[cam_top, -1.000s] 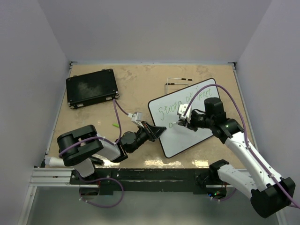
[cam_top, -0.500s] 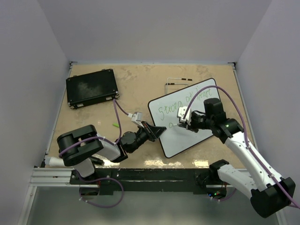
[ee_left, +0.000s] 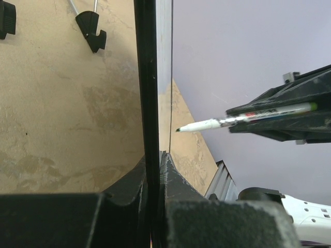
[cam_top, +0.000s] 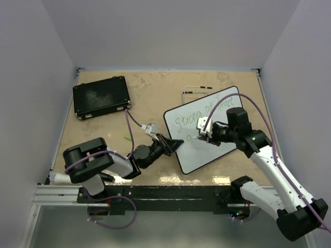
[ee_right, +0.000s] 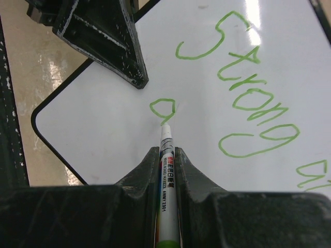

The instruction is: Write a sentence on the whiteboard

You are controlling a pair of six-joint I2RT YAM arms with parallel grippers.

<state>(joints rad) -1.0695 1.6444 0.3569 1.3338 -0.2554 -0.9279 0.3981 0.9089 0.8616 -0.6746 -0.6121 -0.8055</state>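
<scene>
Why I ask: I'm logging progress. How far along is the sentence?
Done: the first line of the sentence, starting "Strong", is on the whiteboard. In hand: the left claw clamps its edge while the right claw holds the marker tip at the second line's first letter. Left: the rest of that second line.

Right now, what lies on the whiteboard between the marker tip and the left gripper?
One small green loop, just past the marker tip; otherwise bare whiteboard up to the left gripper. The right wrist view shows it.
</scene>
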